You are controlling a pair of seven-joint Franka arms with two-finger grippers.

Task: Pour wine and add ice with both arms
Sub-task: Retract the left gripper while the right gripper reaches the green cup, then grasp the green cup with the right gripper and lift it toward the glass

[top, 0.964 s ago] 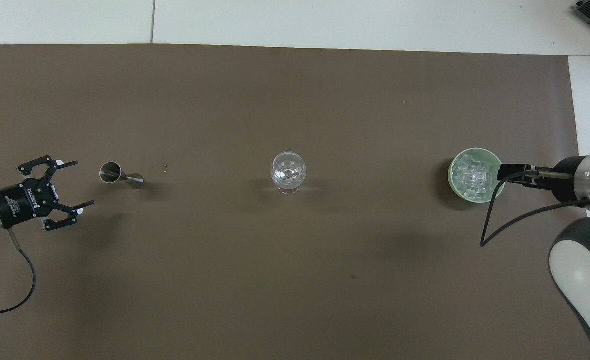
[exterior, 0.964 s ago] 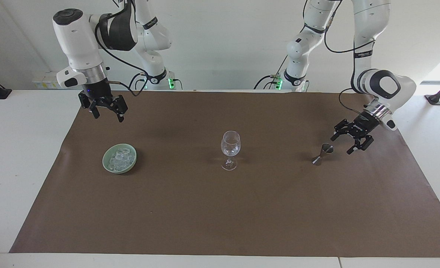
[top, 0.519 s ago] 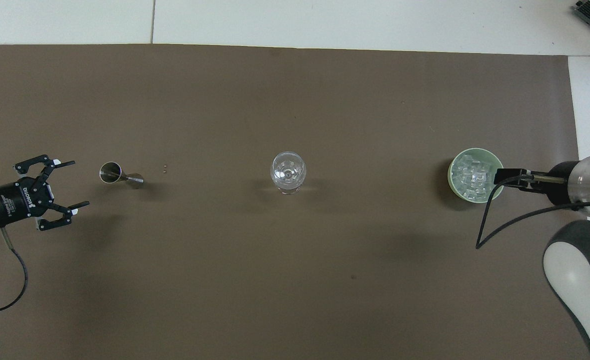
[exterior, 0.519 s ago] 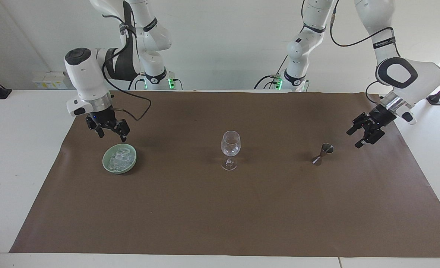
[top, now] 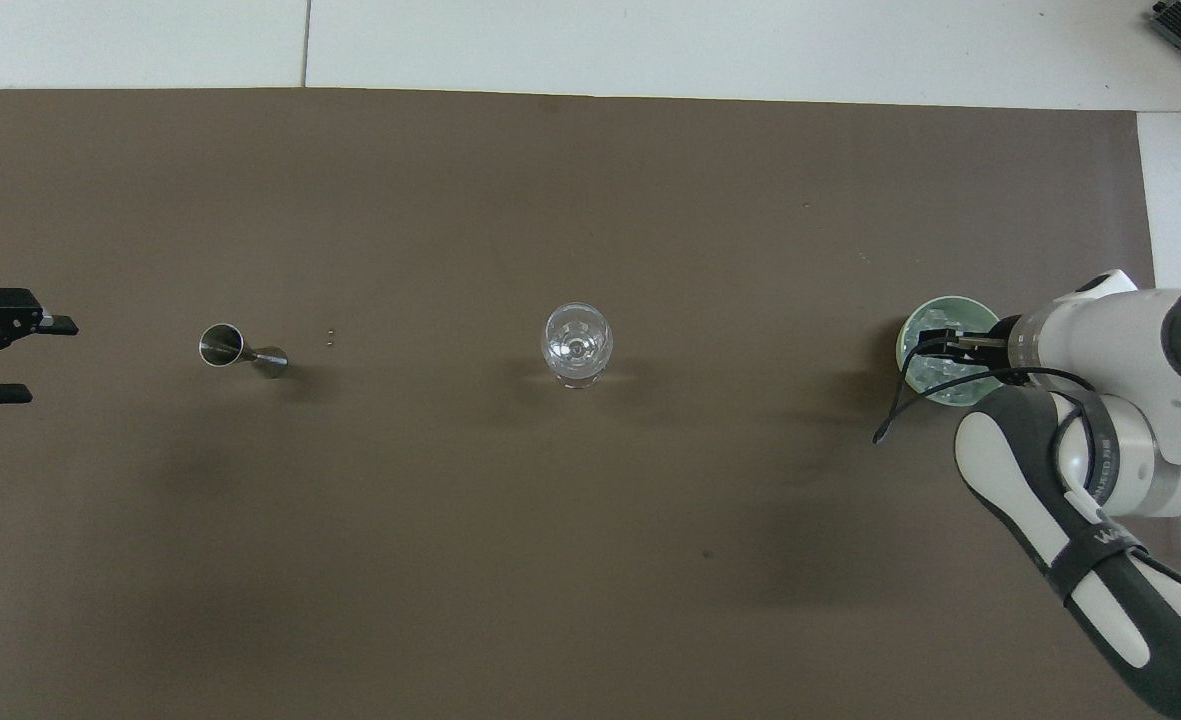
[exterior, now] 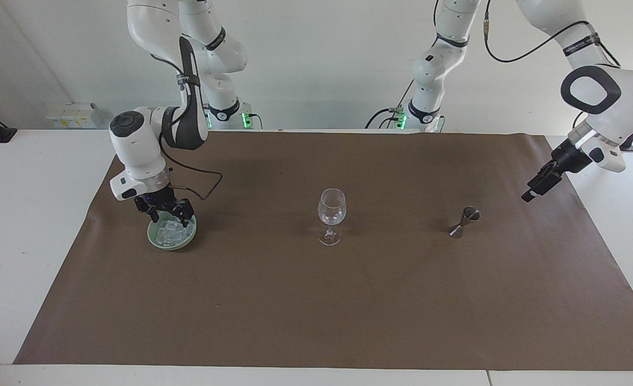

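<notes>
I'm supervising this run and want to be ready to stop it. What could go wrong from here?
The right end effector is down in the green bowl of ice; pressing on could shove or tip the bowl. A small, slick cube may slip out. Carrying one to the wine glass, it could knock that tall, narrow-footed glass over.
</notes>
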